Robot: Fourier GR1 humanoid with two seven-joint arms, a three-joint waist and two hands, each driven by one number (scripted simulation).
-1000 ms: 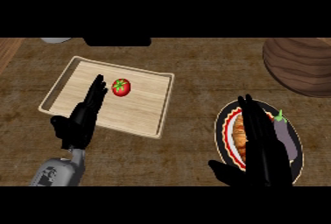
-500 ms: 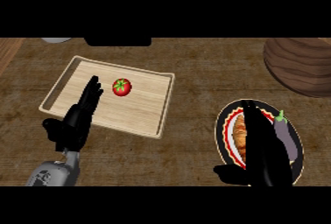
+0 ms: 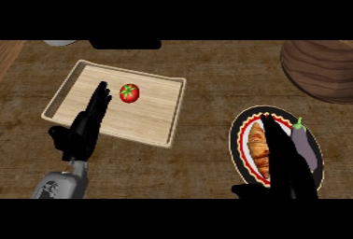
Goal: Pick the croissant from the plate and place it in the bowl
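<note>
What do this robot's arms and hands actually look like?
Both are black, with long slender fingers and a thumb: the left robot hand and the right robot hand. Only the left forearm shows, a rounded grey shell with dark markings.

The surface [image 3: 207, 70] is seen as dark, coarse-grained wood with a matt finish. The tray [image 3: 148, 116] is made of pale, smooth wood with fine straight grain, and a glossy-skinned tomato [image 3: 129, 92] is carried on it. Right of the tray, the bowl [image 3: 321, 70] is shown in dark wood, ribbed in bands. A ridged golden crust is seen on the croissant [image 3: 257, 144]. The left hand [image 3: 82, 130] and right hand [image 3: 286, 158] are finished matt black.
</note>
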